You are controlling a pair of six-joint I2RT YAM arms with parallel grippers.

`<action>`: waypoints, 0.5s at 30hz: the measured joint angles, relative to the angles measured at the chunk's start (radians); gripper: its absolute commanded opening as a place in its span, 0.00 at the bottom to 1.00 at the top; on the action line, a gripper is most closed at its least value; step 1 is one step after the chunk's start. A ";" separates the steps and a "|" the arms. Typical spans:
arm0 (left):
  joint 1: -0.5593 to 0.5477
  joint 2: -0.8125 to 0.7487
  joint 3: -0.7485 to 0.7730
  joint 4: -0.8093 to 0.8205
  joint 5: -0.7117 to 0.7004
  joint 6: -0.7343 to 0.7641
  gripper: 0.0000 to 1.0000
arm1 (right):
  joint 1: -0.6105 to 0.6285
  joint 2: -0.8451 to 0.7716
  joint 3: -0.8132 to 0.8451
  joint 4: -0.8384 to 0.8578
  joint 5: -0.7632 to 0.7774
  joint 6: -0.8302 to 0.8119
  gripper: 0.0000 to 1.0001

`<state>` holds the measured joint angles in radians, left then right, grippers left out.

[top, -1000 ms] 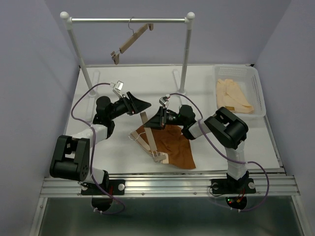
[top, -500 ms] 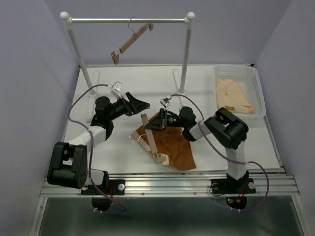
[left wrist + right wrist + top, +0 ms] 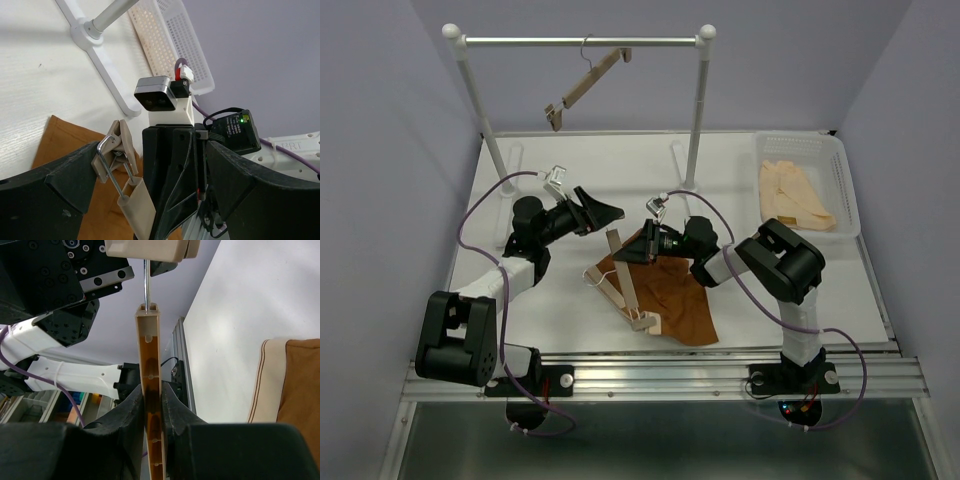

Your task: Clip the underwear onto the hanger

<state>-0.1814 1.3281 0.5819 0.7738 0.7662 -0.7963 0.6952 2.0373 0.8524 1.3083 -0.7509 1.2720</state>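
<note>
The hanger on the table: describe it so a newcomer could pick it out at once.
On the white table, in front of the clothes rail, lies rust-brown underwear. The hanger is the pale wooden bar slanting over it, clamped by the right gripper; its twin hangs tilted from the rail.
</note>
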 measured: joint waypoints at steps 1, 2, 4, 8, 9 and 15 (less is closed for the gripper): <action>0.000 0.000 0.000 0.002 -0.002 -0.002 0.94 | 0.001 0.000 0.001 0.000 0.002 0.000 0.01; 0.000 0.000 0.000 0.003 -0.006 -0.005 0.94 | 0.001 0.000 0.002 0.000 0.005 0.000 0.01; -0.001 0.000 0.000 0.007 -0.013 -0.011 0.91 | 0.001 0.000 0.002 0.000 0.013 0.000 0.01; -0.004 0.000 0.000 0.011 -0.032 -0.017 0.91 | 0.010 0.000 0.001 0.001 0.045 -0.010 0.01; -0.006 0.000 0.000 0.014 -0.038 -0.019 0.90 | 0.013 0.000 0.001 0.001 0.052 -0.013 0.01; -0.018 0.013 0.000 0.042 -0.061 -0.031 0.88 | 0.025 0.000 -0.004 0.002 0.106 -0.039 0.01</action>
<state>-0.1989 1.3407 0.5816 0.8154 0.7048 -0.8272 0.7204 2.0369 0.8486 1.3106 -0.6449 1.2327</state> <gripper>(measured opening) 0.892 0.218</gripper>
